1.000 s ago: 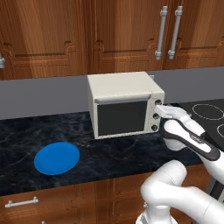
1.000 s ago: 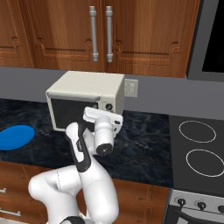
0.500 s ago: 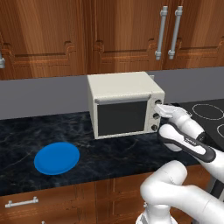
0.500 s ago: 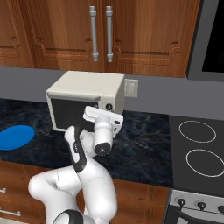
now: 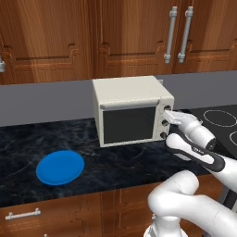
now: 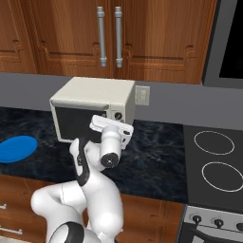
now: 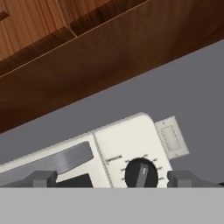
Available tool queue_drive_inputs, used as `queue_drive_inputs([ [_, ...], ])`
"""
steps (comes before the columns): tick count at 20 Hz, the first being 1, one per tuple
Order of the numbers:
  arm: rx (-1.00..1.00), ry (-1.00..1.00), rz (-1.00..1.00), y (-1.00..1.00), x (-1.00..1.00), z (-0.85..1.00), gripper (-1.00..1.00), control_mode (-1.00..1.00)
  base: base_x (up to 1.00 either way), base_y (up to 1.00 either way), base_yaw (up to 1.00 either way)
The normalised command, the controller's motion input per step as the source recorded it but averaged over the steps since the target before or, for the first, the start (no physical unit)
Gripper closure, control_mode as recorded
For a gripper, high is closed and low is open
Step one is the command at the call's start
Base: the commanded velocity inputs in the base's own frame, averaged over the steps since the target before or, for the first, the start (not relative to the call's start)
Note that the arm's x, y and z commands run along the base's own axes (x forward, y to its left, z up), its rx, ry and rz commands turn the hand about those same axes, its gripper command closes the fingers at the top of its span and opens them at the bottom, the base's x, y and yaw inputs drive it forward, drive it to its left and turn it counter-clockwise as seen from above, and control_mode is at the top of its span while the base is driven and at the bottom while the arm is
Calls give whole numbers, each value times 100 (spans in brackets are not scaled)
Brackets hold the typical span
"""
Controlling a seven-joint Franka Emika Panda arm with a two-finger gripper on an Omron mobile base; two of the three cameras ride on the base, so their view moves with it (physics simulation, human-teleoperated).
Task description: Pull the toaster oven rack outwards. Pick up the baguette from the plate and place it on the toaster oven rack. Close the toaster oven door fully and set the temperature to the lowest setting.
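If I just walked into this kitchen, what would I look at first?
Probably the cream toaster oven in the middle of the dark counter, its door shut. The robot's white arm reaches up to the knobs on its right side, with the open gripper at the top knob. After that, the bright blue plate lying bare on the counter, off to the oven's left.

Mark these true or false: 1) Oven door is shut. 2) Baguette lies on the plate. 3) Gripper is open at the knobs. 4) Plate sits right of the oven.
1) True: the door of the oven is shut.
2) False: the plate is bare.
3) True: the gripper is open, a knob between its fingertips.
4) False: the plate lies to the oven's left in both base views.
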Motion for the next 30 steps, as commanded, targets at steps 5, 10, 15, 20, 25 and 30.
queue_drive_inputs([
  [5, 0, 5, -1, 0, 0, 0, -100, -100, 0, 0, 0],
  [10, 0, 3, -1, 0, 6, 0, -100, -100, 0, 0, 0],
  [15, 0, 1, -1, -1, 9, -1, -100, -100, 0, 0, 0],
  [20, 0, 0, -1, -2, 1, -6, -100, -100, 0, 0, 0],
  [25, 0, 0, 0, 0, 0, -8, -100, -100, 0, 0, 0],
  [30, 0, 0, 0, -10, 0, -3, -100, -100, 0, 0, 0],
])
